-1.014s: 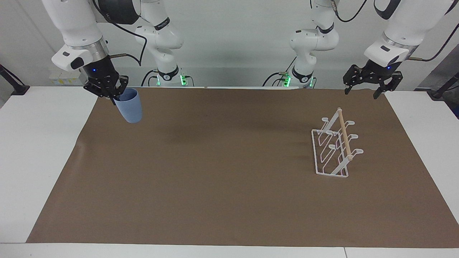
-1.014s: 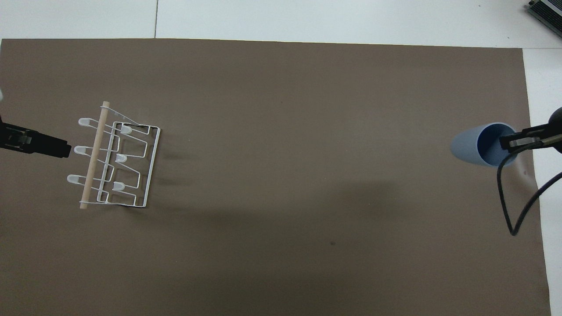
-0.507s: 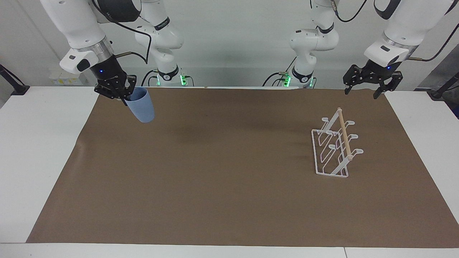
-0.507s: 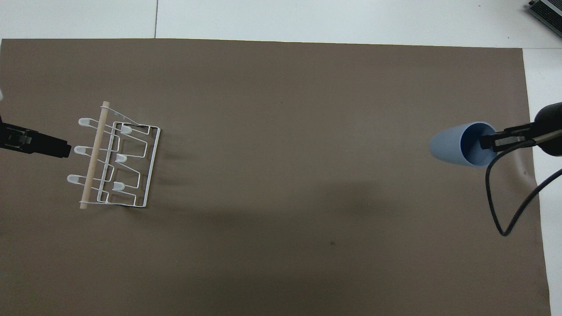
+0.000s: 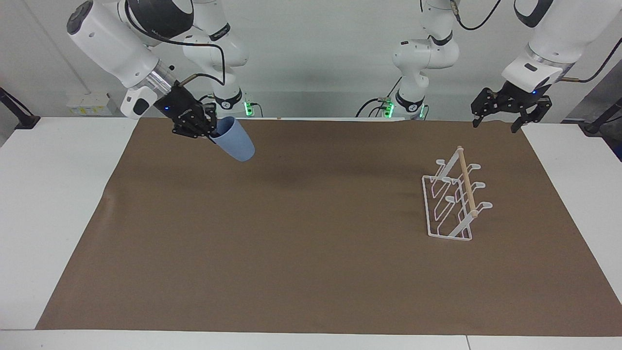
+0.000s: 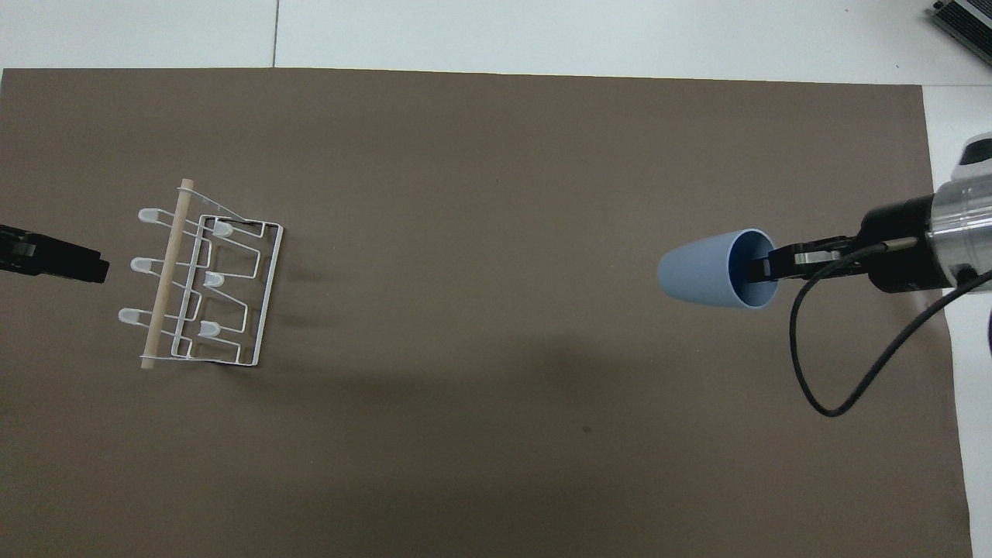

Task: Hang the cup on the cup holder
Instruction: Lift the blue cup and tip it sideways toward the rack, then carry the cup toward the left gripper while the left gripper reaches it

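The light-blue cup (image 5: pixel 235 142) hangs in the air, tilted with its base pointing toward the left arm's end of the table. My right gripper (image 5: pixel 211 131) is shut on its rim, one finger inside the mouth, over the brown mat toward the right arm's end. In the overhead view the cup (image 6: pixel 701 267) lies sideways in the right gripper (image 6: pixel 763 263). The white wire cup holder (image 5: pixel 454 199) with a wooden dowel stands on the mat toward the left arm's end and holds nothing; it also shows in the overhead view (image 6: pixel 205 283). My left gripper (image 5: pixel 498 121) (image 6: pixel 77 263) waits open and empty in the air beside the holder.
A brown mat (image 5: pixel 301 253) covers most of the white table (image 5: pixel 48 194). A black cable (image 6: pixel 837 387) loops down from the right wrist.
My right gripper has carried the cup toward the left arm's end of the table and tipped it further onto its side. The left gripper has shifted slightly.
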`<state>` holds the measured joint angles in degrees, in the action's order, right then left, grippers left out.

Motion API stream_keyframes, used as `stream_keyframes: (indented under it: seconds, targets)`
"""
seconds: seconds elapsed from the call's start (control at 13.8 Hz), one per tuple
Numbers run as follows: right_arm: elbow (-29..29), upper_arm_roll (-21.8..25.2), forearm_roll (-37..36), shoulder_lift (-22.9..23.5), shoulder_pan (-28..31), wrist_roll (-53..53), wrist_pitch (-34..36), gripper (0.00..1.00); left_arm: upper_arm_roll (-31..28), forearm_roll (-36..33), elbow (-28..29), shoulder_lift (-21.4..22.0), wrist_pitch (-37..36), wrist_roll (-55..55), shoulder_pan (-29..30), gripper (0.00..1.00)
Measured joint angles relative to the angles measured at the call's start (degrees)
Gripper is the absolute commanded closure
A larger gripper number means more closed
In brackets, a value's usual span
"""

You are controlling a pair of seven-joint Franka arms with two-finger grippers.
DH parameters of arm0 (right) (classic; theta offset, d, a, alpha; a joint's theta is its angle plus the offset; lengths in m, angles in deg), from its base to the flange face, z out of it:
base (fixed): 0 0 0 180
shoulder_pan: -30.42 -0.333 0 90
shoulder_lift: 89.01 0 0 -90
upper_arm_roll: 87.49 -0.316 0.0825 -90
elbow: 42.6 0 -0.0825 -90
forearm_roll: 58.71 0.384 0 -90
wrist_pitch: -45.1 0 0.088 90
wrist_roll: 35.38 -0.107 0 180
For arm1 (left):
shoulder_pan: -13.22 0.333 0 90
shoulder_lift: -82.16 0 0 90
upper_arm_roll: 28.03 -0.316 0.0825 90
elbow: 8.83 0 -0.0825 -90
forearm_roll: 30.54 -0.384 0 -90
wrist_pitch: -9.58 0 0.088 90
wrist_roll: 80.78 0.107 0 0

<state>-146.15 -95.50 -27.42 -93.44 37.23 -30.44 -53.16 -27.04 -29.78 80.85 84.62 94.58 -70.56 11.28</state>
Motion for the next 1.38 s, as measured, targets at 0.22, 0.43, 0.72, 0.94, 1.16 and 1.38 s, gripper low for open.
stream_keyframes:
  seconds: [0.22,0.43,0.72,0.94,1.16,1.38]
  targets:
    - [-1.1,-0.2,6.4,-0.7,-4.7,-12.5,-4.3,1.0,0.0,0.0,0.0,0.0,-0.5,0.0,0.1,0.0]
    - [-1.7,-0.4,10.7,-1.0,-10.4,-24.3,-12.0,1.0,0.0,0.0,0.0,0.0,-0.6,0.0,0.1,0.0]
    - [-1.9,-0.5,12.6,-1.0,-15.8,-32.9,-16.7,1.0,0.2,0.0,0.0,0.2,-3.0,0.0,0.0,0.0]
    - [-1.9,-0.5,12.7,-1.0,-18.4,-37.2,-18.2,1.0,1.3,0.9,0.0,0.5,-3.2,0.5,-0.2,0.0]
    - [-2.0,-0.5,12.8,-1.0,-21.5,-42.5,-20.3,1.0,1.6,4.7,0.3,0.5,-1.4,6.7,-2.2,0.0]
    - [-2.0,-0.5,12.9,-1.0,-23.8,-45.3,-21.6,1.0,1.9,8.9,1.0,0.6,3.4,17.0,-6.0,0.0]
